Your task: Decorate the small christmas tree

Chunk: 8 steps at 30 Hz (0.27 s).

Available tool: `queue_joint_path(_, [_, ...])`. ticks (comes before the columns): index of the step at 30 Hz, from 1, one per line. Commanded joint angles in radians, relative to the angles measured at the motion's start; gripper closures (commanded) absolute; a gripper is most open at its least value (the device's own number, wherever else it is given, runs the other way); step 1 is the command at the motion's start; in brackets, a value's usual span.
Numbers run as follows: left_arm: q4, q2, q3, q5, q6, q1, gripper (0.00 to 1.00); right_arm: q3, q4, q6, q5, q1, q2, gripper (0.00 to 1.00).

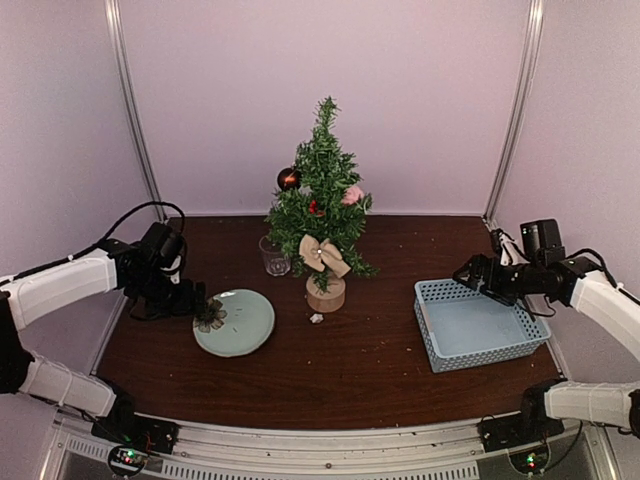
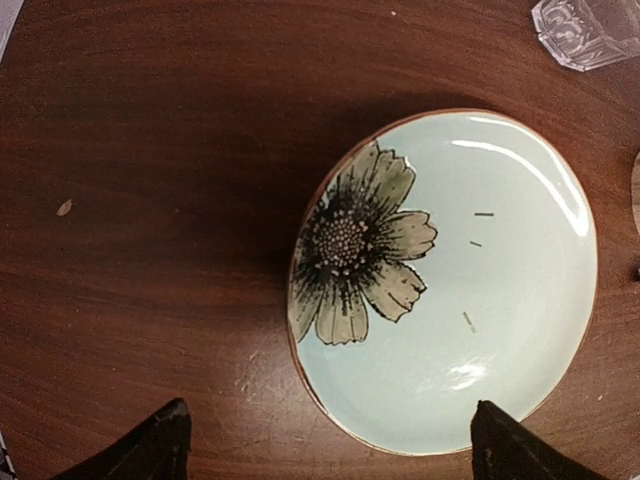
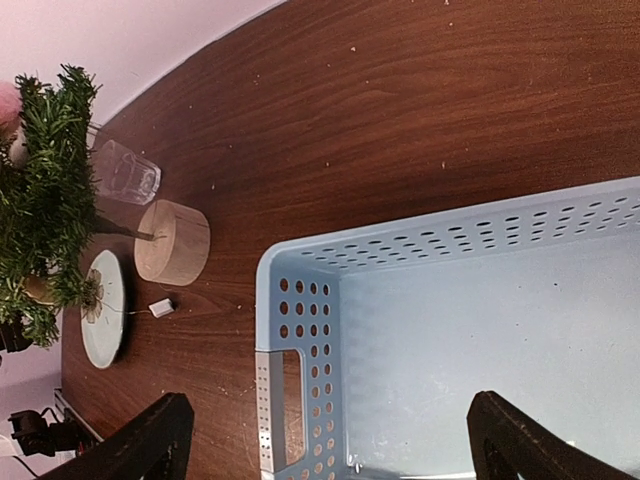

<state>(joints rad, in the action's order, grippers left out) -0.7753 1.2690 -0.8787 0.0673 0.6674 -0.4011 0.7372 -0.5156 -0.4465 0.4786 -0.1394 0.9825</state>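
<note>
The small christmas tree (image 1: pixel 322 190) stands upright on its round wood stump base (image 1: pixel 325 293) at the middle back of the table. A dark ball (image 1: pixel 288 179), a pink ornament (image 1: pixel 352 195), a red one (image 1: pixel 315 208) and a beige bow (image 1: pixel 323 254) hang on it. In the right wrist view the tree (image 3: pixel 45 200) and its base (image 3: pixel 172 242) show at the left. My left gripper (image 2: pixel 330 450) is open over the near rim of a pale green flower plate (image 2: pixel 500 300), holding nothing. My right gripper (image 3: pixel 330 450) is open above the left end of an empty blue basket (image 3: pixel 300 300).
A clear drinking glass (image 1: pixel 274 255) stands left of the tree base. A small white scrap (image 1: pixel 316 319) lies in front of the base. The plate (image 1: pixel 250 330) sits front left, the basket (image 1: pixel 430 330) front right. Pale walls enclose the table.
</note>
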Motion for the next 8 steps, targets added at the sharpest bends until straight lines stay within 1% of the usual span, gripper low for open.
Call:
queue_joint_path(1, [0.103, -0.040, 0.045, 0.002, 0.027, -0.002, 0.02, -0.045, 0.088, 0.034, -0.008, 0.003, 0.011, 0.01])
queue_joint_path(8, [0.125, -0.025, 0.054, 0.017, 0.045, -0.002, 0.03, -0.094, 0.167, 0.025, 0.006, 0.003, 0.017, 0.01])
